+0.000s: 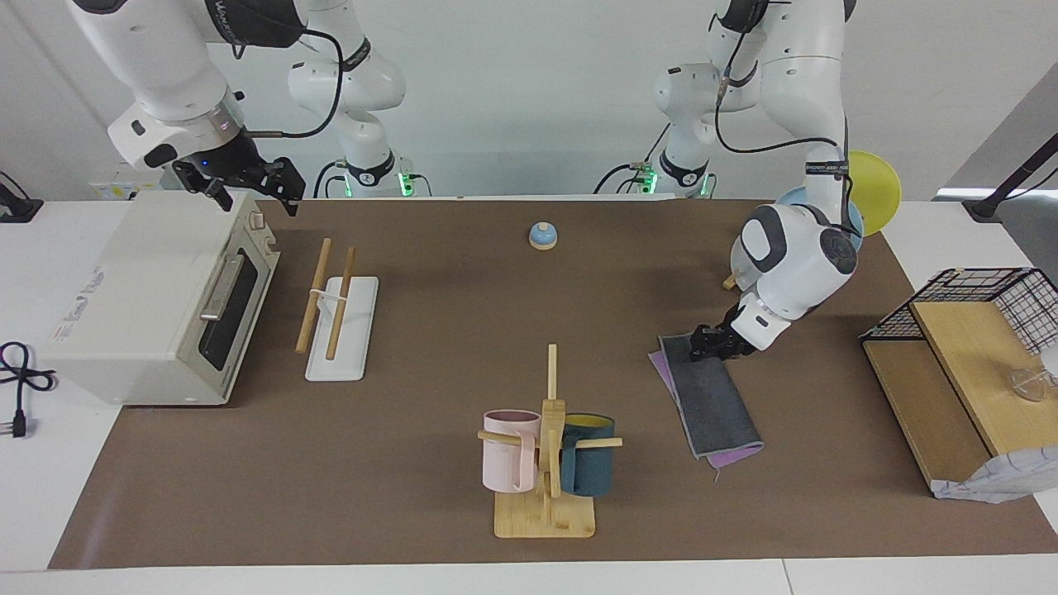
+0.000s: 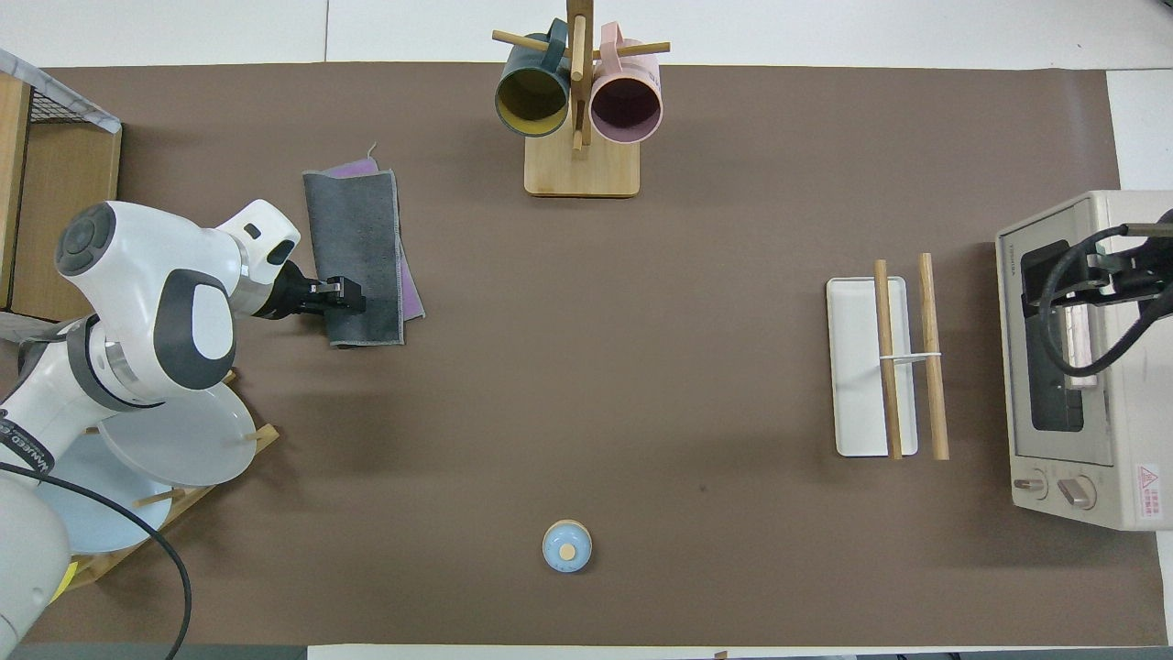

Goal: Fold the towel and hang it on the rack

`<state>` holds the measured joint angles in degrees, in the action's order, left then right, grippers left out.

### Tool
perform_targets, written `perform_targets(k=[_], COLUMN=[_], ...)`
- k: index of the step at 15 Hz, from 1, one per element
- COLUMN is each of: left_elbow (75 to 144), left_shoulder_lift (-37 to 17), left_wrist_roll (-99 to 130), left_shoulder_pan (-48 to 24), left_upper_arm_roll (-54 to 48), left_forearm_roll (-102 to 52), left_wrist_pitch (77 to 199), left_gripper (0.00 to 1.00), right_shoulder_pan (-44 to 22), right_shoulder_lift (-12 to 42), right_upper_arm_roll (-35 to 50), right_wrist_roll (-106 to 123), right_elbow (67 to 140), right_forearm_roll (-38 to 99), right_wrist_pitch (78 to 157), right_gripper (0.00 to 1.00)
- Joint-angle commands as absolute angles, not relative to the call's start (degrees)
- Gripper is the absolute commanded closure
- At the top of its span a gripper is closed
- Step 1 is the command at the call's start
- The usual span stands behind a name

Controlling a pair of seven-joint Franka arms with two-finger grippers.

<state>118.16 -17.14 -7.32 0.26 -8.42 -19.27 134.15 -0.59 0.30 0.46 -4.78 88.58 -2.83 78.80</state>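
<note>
The towel lies folded flat on the brown mat toward the left arm's end, dark grey face up with purple edges showing; it also shows in the overhead view. My left gripper is low at the towel's end nearer the robots, touching or just over its edge. The rack, two wooden rods on a white base, stands toward the right arm's end beside the toaster oven. My right gripper waits open and empty above the toaster oven.
A toaster oven sits at the right arm's end. A bamboo mug tree with two mugs stands farther out mid-table. A small blue bell lies near the robots. A plate stand, a wire-and-wood shelf and a patterned cloth are at the left arm's end.
</note>
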Motion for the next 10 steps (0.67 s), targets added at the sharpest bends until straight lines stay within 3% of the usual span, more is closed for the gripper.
perform_targets(k=[1, 2, 3, 10], left_elbow=[119.7, 119.6, 119.5, 116.8], left_shoulder_lift=[-16.7, -16.7, -16.7, -16.7], left_wrist_roll=[-7.4, -7.4, -7.3, 1.3], left_shoulder_pan=[-0.2, -0.1, 0.0, -0.1], left_upper_arm_roll=[-8.1, -8.1, -8.1, -7.8], left_forearm_roll=[-20.2, -20.2, -20.3, -20.1], left_wrist_pitch=[135.0, 135.0, 134.9, 132.4], left_gripper=[0.81, 0.97, 1.0, 1.0], right_shoulder_pan=[-0.3, -0.3, -0.2, 0.5], right_shoulder_lift=[-2.0, -2.0, -2.1, -3.1], right_upper_arm_roll=[0.6, 0.7, 0.6, 0.3], right_wrist_roll=[-3.7, -3.7, -3.8, -7.6], right_elbow=[91.6, 91.6, 91.6, 93.9], right_forearm_roll=[-1.7, -1.6, -1.1, 6.1], right_wrist_pitch=[79.0, 78.8, 78.7, 77.7], right_gripper=[0.0, 0.0, 0.0, 0.0])
